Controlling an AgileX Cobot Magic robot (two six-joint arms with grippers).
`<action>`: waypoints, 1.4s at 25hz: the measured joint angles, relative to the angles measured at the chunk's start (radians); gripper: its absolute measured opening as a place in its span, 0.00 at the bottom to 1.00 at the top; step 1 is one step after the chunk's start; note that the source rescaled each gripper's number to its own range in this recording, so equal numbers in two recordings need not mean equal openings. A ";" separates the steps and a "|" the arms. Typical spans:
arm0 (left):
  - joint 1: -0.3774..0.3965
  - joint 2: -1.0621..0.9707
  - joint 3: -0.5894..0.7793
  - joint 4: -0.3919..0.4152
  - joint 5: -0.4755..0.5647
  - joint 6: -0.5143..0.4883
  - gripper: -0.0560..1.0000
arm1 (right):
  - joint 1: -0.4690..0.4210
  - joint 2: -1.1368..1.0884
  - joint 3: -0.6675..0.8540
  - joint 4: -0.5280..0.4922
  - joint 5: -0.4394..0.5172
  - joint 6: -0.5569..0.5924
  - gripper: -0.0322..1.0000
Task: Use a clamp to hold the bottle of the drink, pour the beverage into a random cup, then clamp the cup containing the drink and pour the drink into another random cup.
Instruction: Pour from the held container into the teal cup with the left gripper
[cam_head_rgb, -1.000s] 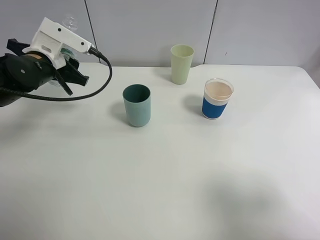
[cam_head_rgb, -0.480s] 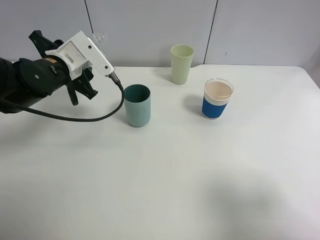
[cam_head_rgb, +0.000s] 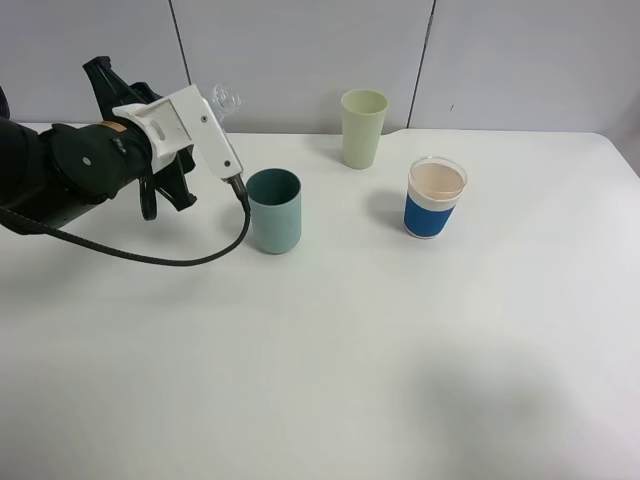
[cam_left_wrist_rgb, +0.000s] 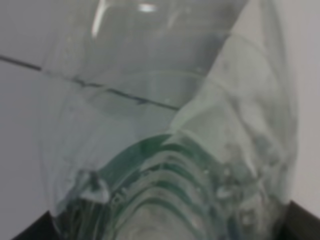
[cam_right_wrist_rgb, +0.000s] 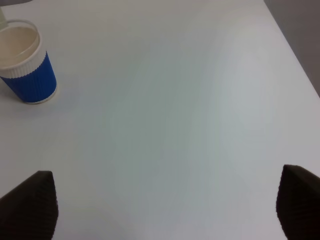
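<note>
Above the white table (cam_head_rgb: 400, 350), the left gripper (cam_left_wrist_rgb: 165, 227) has swung closer to the teal cup (cam_head_rgb: 273, 210), the clear bottle (cam_left_wrist_rgb: 165, 100) clamped between its fingers; the right gripper (cam_right_wrist_rgb: 165, 207) gapes wide.

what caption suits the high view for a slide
Left arm holds a clear bottle near the teal cup; green cup and blue cup stand further right

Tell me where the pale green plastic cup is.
In the exterior high view, the pale green plastic cup stands near the far edge of the white table, just right of centre, behind the teal cup and the blue-and-white cup.
</note>
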 joint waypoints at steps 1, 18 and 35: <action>-0.007 0.003 0.000 -0.006 -0.005 0.021 0.14 | 0.000 0.000 0.000 0.000 0.000 0.000 0.72; -0.095 0.094 -0.001 -0.173 -0.058 0.304 0.14 | 0.000 0.000 0.000 0.000 0.000 0.000 0.72; -0.095 0.110 -0.028 -0.232 -0.078 0.444 0.14 | 0.000 0.000 0.000 0.000 0.000 0.000 0.72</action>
